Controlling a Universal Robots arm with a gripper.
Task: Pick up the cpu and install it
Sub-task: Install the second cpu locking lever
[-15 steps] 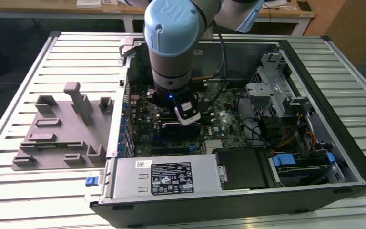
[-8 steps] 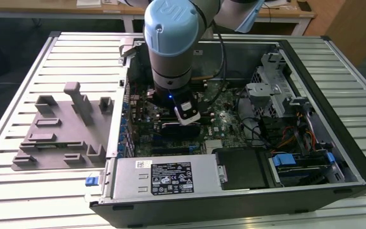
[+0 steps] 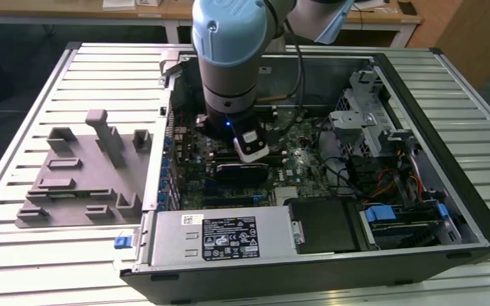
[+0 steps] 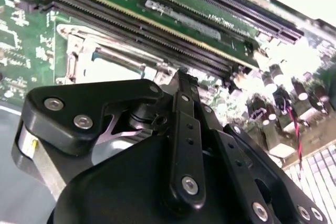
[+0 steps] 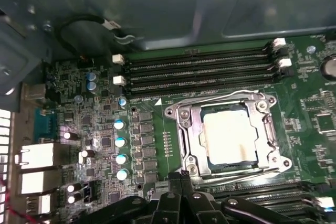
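Cpu point(image 5: 229, 136) sits flat inside the socket frame point(image 5: 184, 129) on the motherboard point(image 5: 152, 77), just ahead of my pincer point(image 5: 181, 174) and clear of its tips. I see the fingers point(image 4: 185, 98) drawn together, gripping nothing, low over the board within the computer case point(image 3: 449, 191).

Even overhead light, glare on the cpu point(image 5: 231, 136), blurred second wrist view.

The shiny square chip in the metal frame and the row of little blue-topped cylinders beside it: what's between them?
In the first wrist view, a column of small dark square components on the green board lies between the cpu and the capacitors.
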